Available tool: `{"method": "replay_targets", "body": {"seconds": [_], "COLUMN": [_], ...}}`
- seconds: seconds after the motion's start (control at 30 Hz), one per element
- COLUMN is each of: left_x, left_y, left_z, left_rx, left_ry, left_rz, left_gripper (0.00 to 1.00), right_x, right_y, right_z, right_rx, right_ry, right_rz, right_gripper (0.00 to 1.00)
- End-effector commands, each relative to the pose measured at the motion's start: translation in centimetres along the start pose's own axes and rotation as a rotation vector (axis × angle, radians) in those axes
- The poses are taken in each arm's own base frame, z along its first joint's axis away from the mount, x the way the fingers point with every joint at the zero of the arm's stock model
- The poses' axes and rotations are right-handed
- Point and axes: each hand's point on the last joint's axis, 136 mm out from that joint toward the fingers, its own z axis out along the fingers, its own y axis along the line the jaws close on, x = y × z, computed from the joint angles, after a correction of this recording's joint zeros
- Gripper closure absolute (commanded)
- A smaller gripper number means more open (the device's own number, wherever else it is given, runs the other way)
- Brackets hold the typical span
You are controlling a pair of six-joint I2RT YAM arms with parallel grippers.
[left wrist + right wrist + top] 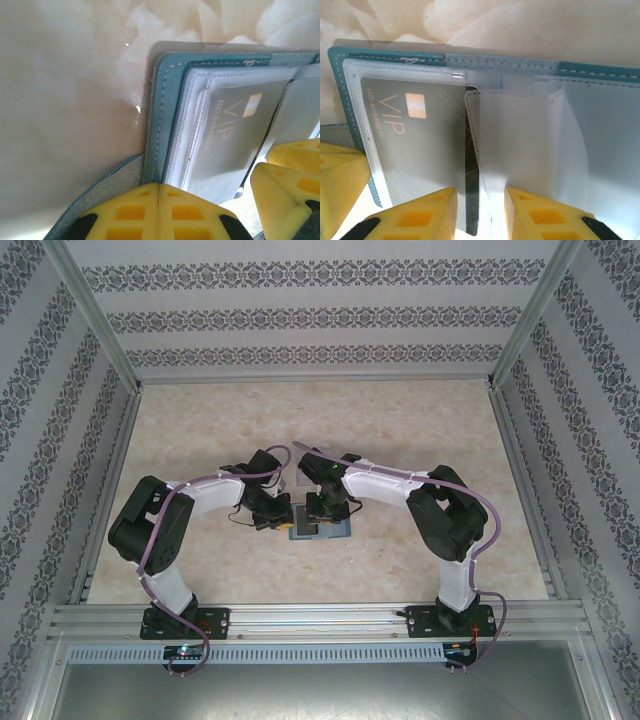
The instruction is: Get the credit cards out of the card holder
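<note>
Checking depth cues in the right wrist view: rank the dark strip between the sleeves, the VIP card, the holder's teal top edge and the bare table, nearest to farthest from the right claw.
1. dark strip: between the fingers of the right claw.
2. VIP card: just left, inside its sleeve.
3. teal top edge: beyond the sleeves.
4. table: farthest, at the top.

A credit card (415, 150) sits in the card holder (600, 72), which lies on the table (200, 440).
</note>
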Motion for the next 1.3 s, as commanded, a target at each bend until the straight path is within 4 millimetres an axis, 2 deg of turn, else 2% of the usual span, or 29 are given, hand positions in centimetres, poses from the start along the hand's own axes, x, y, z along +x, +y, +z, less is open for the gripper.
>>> {"method": "replay_targets", "body": {"seconds": [0.0,0.9,1.1,1.27], "left_x": [0.1,0.3,0.3,0.3], "left_y": [0.1,0.2,0.3,0.3], "left_z": [0.2,0.2,0.2,0.2], "left_rx": [-0.021,-0.018,-0.021,-0.019], "left_ry": [0.006,0.009,0.008,0.008], "left_rz": [0.020,0.023,0.024,0.024], "left_gripper": [1.00,1.00,1.00,1.00], "right_x": [-0.2,-0.5,-0.6,-0.4], "right_y": [0.1,-1.0,-1.3,0.1], "right_z": [-1.6,-2.2,-2.8,-2.8], "right_rx": [0.028,0.143,0.158,0.073], "right_ry": [-0.037,-0.061,-0.080,-0.065], "right_rz": [-0.032,-0.079,-0.080,-0.076], "right_gripper": [0.67,0.55,0.55,0.61]}}
